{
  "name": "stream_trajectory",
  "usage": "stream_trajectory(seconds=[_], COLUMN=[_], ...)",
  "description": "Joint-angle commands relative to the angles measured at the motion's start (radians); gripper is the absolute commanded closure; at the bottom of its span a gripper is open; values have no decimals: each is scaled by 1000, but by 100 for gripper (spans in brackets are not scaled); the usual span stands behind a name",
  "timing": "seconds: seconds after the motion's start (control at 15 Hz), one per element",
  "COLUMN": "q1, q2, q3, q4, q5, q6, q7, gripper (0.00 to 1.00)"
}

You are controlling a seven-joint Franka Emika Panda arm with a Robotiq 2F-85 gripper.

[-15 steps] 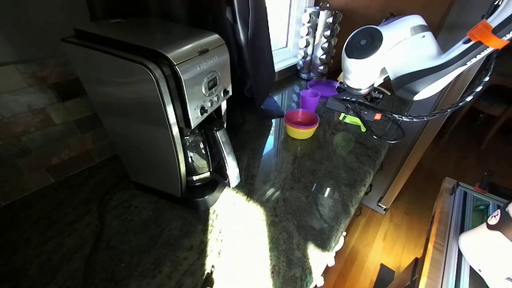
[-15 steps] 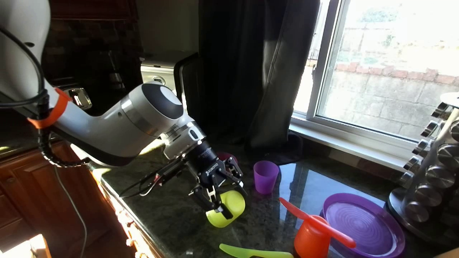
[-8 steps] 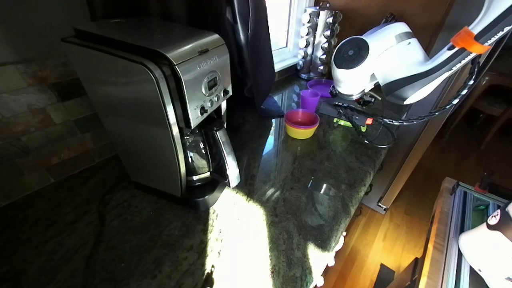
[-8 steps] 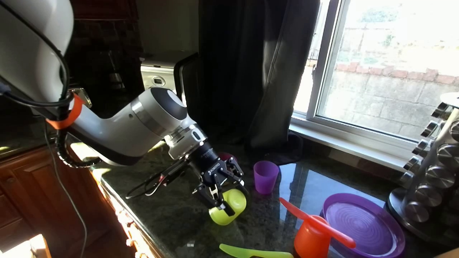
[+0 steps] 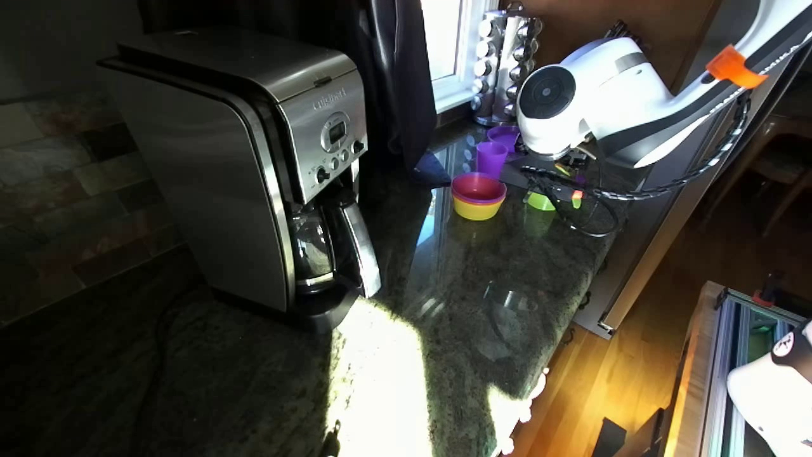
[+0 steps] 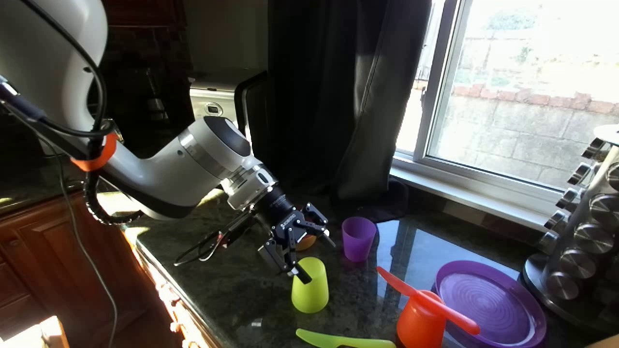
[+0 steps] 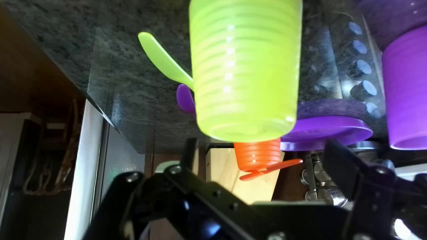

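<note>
At left in an exterior view, the white arm (image 6: 188,169) slopes down toward the right and ends in black fingers (image 6: 303,276), spread wide and holding nothing. Principal relation: the green cup (image 6: 310,287) stands on the desk (image 6: 232,290), below the tips of the fingers and to the near side of the gap's middle. Its long axis is vertical, base uppermost and mouth down, whereas the fingers point obliquely, downward and to the right. The near finger crosses in front of the cup's upper part; the far finger hangs to the right, higher than the cup and apart from it. In the wrist view, which is upside down, the cup lies beyond the tips, mostly within the span of the gap and closer to the near finger. Whether that finger touches the cup cannot be told. On the near side of the cup, reaching to the right, lies a green knife (image 6: 338,341). Farther right, on the far side, stands a purple cup (image 6: 357,245), mouth up. Next, nearer, come an inverted orange cup (image 6: 419,325) with an orange utensil (image 6: 457,319) across its base, then a purple plate (image 6: 491,304) and, at far right, a spice rack (image 6: 590,237).
</note>
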Motion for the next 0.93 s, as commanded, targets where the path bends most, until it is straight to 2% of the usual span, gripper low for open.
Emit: stream_trajectory(seconds=[0.0, 0.27, 0.4, 0.8, 0.87], q1=[17, -3, -17, -52, -13], q2=[8, -75, -136, -310, -335], q3=[-12, -35, -62, -192, -254], q4=[7, -28, -53, -155, -173], q5=[-4, 101, 191, 512, 568], q6=[-3, 69, 120, 360, 389], q7=[21, -93, -190, -642, -723], gripper=[0, 0, 0, 0, 0])
